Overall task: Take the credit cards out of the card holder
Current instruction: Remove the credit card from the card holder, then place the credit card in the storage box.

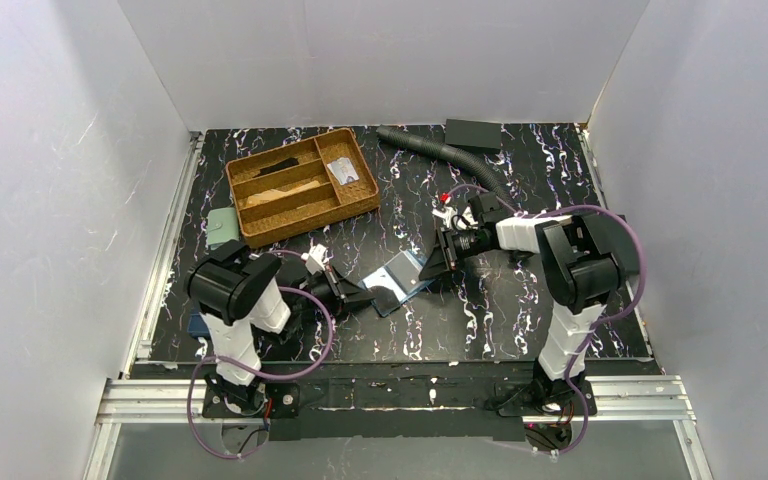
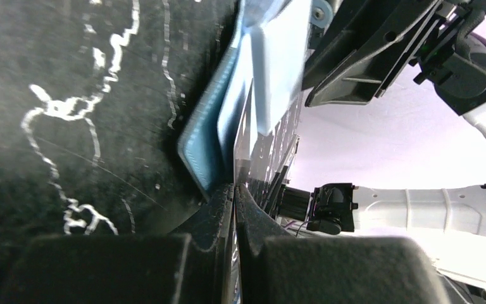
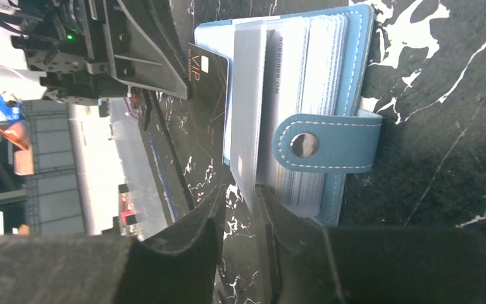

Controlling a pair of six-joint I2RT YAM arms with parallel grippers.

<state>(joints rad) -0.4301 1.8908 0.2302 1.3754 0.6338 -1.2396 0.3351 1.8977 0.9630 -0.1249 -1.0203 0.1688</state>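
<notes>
**Top view:** Your grippers meet over the open teal card holder (image 1: 403, 277) in the middle of the marbled table (image 1: 520, 320). No print is legible, and the left gripper (image 1: 365, 297) overlaps its left edge.

**Left wrist:** The jaws are closed on a black card (image 2: 259, 158) seen edge-on, its lettering blurred.

**Right wrist:** That card reads "VIP". A sleeve beside it carries sideways digits and "NO", too small to be sure of. The right gripper (image 3: 240, 197) stands slightly parted around the end of a pale card (image 3: 248, 107); contact is unclear. A snap strap (image 3: 326, 144) crosses the slots.
</notes>
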